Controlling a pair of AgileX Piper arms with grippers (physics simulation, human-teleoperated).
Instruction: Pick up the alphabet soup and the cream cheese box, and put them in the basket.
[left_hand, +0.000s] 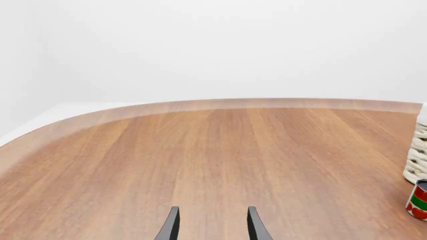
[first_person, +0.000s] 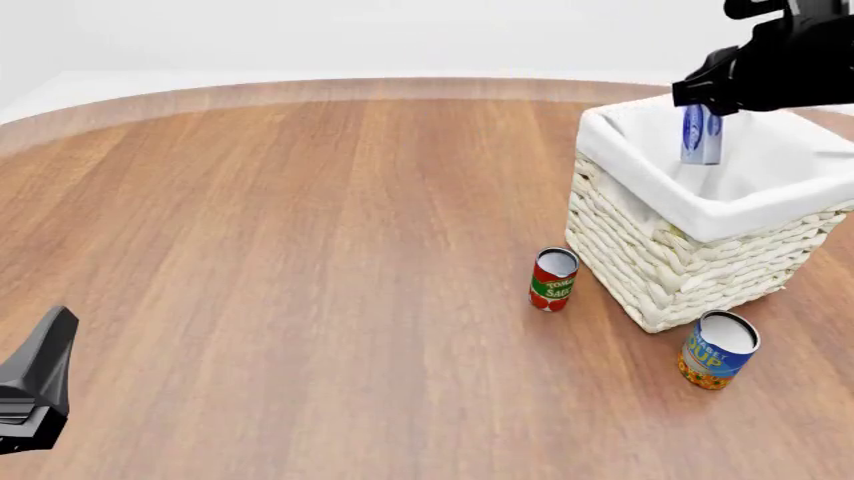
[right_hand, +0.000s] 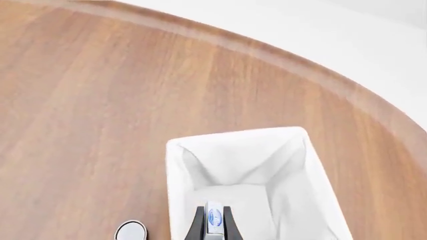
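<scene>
While I hold the right tool (first_person: 703, 118) over the basket (first_person: 667, 262), I find the task in its first half, with neither item yet resting inside. The right tool is closed on the cream cheese box (first_person: 702, 134), which hangs above the white cloth lining, over the open interior; in the right wrist view the box (right_hand: 214, 220) sits pinched between the two dark fingers (right_hand: 198, 225) with the lining directly beneath it. I judge it is positioned for release but not yet let go. The box hangs with its long axis close to vertical, gripped at its upper end, lower end pointing down into the basket, narrow edge toward the front camera. The soup can (first_person: 717, 350) remains on the tabletop (first_person: 294, 250), upright, silver-white top facing up, just beside the near corner of the basket and outside it; its retrieval is wholly outstanding. A red-and-green can (first_person: 553, 279) stands upright near the basket's left wall and is no part of the job. The left tool (left_hand: 211, 226) hovers low over bare tabletop, well away from the items, fingers parted and carrying nothing.
</scene>
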